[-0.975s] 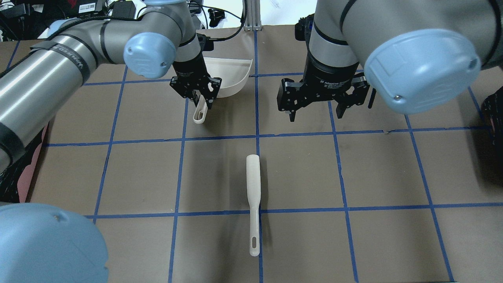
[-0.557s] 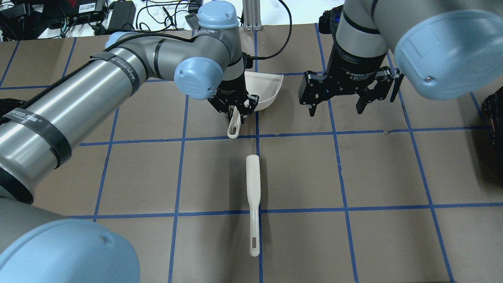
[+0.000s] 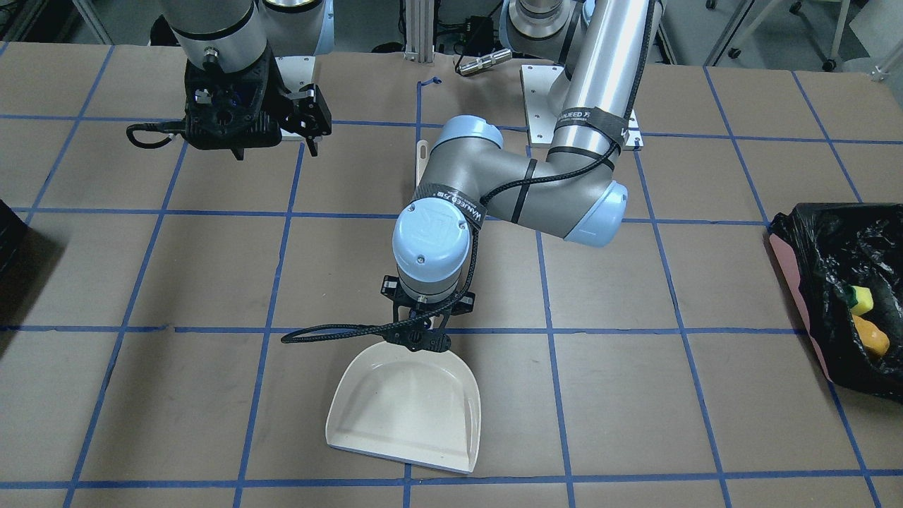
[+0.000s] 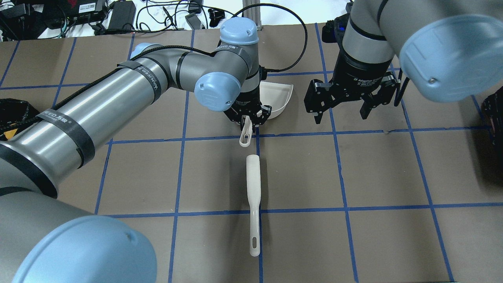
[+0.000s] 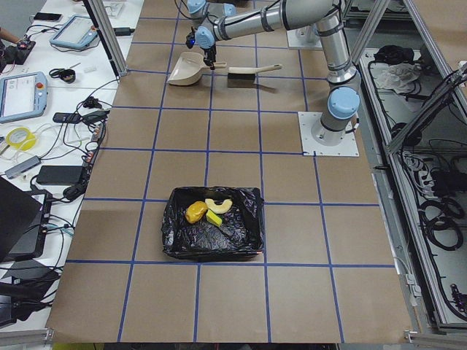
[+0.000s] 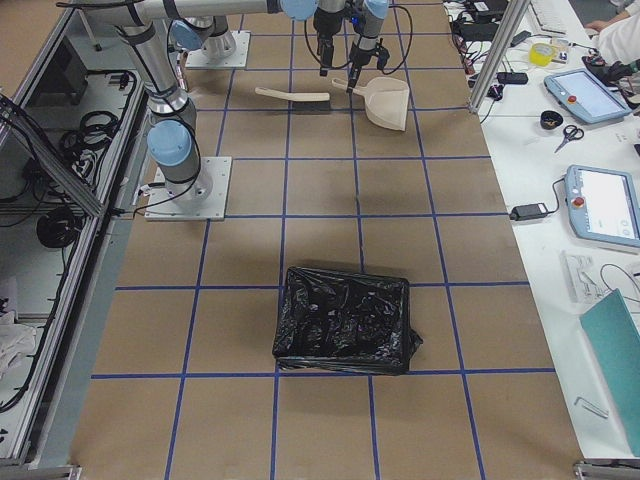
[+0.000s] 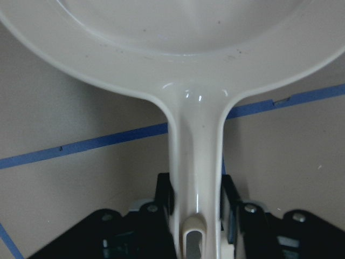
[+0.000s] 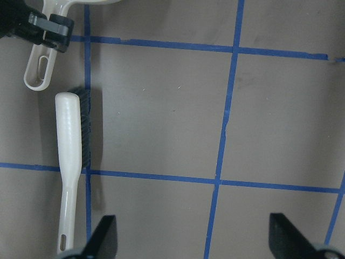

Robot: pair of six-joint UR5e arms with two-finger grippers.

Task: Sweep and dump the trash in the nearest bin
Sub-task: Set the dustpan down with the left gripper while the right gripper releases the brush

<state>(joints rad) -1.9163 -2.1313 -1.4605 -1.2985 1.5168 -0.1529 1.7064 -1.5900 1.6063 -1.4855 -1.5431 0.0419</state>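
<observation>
- Holding the dustpan (image 3: 405, 413) by its handle (image 7: 195, 162), the left gripper (image 4: 248, 120) has its jaws clamped on the narrow neck just behind the pan.
- We judge the dustpan to be a light, stiff, smooth plastic shell. The handle neck is the correct hold, because the jaws span it fully and its flat sides resist twisting.
- The pan is empty and level, either on the surface (image 3: 211, 282) or just above it; we cannot tell which.
- The trash lies well apart from the dustpan, inside the bin (image 3: 791, 282). The orange lump (image 3: 869, 340) and the sponge piece (image 3: 861, 300) rest on the black bag (image 3: 846, 247).
- We judge both pieces soft and light. They would slide off the smooth pan at a slight tilt and need no direct grasp.
- The right gripper (image 4: 341, 112) hovers beside the dustpan, on the robot's right, with its jaws apart and empty.
- The brush (image 4: 253, 184) lies flat just beyond the dustpan's handle end, toward the robot, touched by neither gripper.
- We judge sweeping and dumping complete.
</observation>
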